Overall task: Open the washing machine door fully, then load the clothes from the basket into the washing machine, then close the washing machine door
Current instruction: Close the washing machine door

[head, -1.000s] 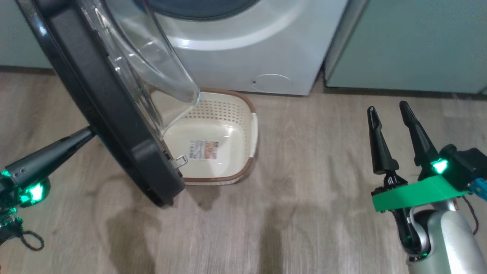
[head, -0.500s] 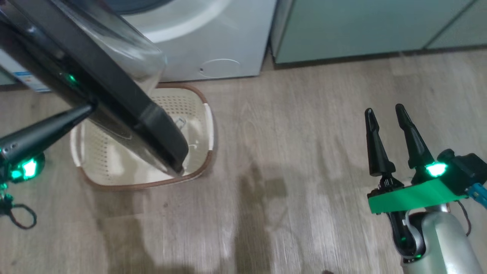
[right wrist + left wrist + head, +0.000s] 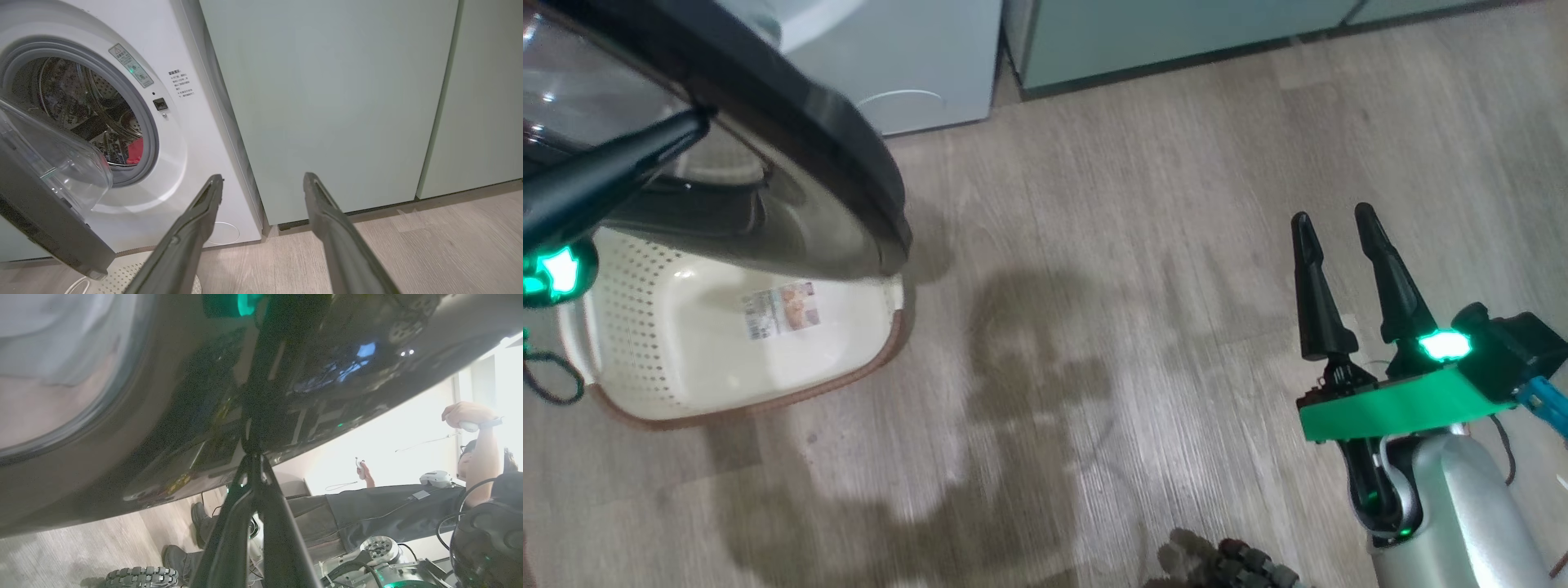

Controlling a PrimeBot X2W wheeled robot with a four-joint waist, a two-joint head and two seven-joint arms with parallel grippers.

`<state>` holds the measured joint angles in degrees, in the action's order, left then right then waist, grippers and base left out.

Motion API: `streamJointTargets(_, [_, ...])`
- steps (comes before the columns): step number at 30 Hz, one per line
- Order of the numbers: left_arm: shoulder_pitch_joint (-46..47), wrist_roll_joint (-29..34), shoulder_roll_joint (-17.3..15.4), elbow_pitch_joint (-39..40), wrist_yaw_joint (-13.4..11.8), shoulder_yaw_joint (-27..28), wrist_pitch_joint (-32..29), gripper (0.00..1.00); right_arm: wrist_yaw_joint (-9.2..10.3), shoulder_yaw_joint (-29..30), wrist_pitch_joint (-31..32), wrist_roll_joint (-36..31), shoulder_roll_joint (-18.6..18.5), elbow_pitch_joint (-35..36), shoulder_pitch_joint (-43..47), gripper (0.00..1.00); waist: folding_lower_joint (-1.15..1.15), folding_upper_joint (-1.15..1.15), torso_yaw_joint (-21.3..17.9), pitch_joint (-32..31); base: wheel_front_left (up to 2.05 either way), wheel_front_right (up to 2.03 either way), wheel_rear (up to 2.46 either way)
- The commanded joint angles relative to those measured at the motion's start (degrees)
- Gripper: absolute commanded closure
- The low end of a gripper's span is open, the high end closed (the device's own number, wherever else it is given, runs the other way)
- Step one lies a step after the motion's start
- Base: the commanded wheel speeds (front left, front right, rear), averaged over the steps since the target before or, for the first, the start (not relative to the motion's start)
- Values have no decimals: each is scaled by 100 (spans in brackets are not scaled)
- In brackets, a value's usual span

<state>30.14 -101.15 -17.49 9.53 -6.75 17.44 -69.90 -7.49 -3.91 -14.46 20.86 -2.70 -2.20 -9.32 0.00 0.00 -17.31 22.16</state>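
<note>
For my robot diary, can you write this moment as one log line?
door part open | left gripper shut, tip on door rim | right gripper open, holding nothing | clothes in drum | basket empty

washing machine door (image 3: 809,147) | swung closer to washing machine (image 3: 931,57) (camera turned too)

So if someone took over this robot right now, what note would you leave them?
Left tool: shut, tip pressed on the black rim of the door.
Right tool: open, idle above the floor.
Red garment lies inside the washing machine; the basket is empty, below the half-open door.
Done: opening, loading. Left: push the door shut.
</note>
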Motion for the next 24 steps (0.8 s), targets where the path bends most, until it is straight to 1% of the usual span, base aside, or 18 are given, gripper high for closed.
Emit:
streamJointTargets(1, [301, 115, -270, 71, -49, 118, 73, 100, 0, -124, -49, 69, -18, 163, -114, 0, 0, 0, -124, 105, 0, 0, 0])
streamJointTargets(7, [931, 306, -237, -346, -236, 6, 387, 100, 0, -168, -52, 163, -18, 277, -174, 0, 0, 0, -301, 302, 0, 0, 0])
streamJointTargets(12, [1356, 420, -244, -638, -286, -37, 569, 100, 0, -237, -52, 223, -18, 329, -222, 0, 0, 0, -426, 427, 0, 0, 0])
streamJointTargets(19, [1988, 642, -248, -1149, -270, -121, 872, 100, 0, -312, -53, 325, -18, 343, -262, 0, 0, 0, -600, 546, 0, 0, 0])
streamJointTargets(24, [2307, 873, -273, -1555, -212, -189, 1109, 100, 0, -345, -53, 374, -18, 350, -283, 0, 0, 0, -665, 584, 0, 0, 0])
